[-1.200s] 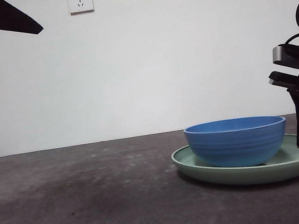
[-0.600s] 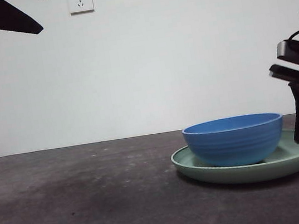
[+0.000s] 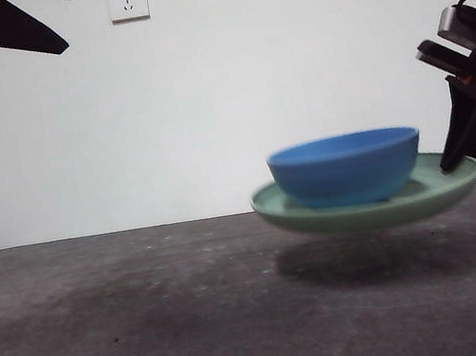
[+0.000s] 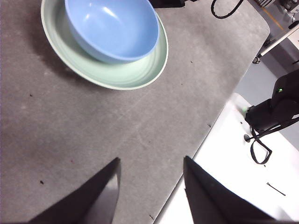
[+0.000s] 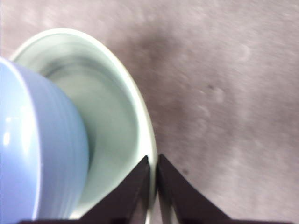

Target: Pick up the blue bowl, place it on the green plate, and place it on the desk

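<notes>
The right gripper (image 5: pixel 153 186) is clamped at 3 o'clock; the left gripper (image 4: pixel 149 186) is held parted, aloft.

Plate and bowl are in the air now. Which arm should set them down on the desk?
Right. The right gripper is shut on the plate's rim, holding it with the bowl above the desk. The left gripper hangs open and apart.

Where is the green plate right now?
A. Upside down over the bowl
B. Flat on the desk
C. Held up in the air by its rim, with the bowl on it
C: the right gripper pinches the green plate at its rim, the blue bowl rides on it, and a shadow lies on the desk below.
</notes>
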